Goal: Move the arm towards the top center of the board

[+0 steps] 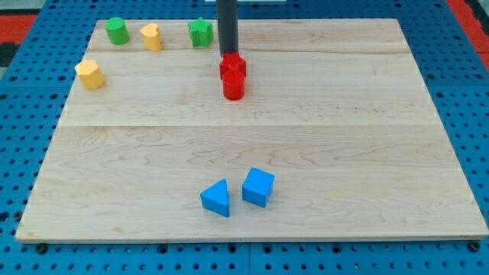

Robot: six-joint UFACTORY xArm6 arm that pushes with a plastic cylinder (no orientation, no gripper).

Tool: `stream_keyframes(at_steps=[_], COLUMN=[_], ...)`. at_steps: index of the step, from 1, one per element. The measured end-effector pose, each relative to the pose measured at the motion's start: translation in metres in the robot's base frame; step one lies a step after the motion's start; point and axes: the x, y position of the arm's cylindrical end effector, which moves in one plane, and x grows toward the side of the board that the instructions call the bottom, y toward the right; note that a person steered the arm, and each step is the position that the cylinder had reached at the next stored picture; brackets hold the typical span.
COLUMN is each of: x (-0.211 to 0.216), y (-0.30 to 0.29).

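My tip (228, 55) is near the top centre of the wooden board (344, 137), at the upper edge of two red blocks. One red block (233, 66) sits just below the tip and a red cylinder (234, 85) touches it from below. A green star block (200, 32) lies just left of the rod.
A green block (117, 30) and a yellow block (151, 37) lie at the top left. Another yellow block (89, 74) lies near the left edge. A blue triangle (217, 198) and a blue cube (258, 187) lie near the bottom centre.
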Motion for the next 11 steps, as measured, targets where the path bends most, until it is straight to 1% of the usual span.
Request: stream_keyframes(at_steps=[1, 2, 4, 5, 6, 11], x=[0.030, 0.028, -0.015, -0.030, -0.039, -0.039], y=[-0.001, 0.001, 0.005, 0.033, 0.039, 0.035])
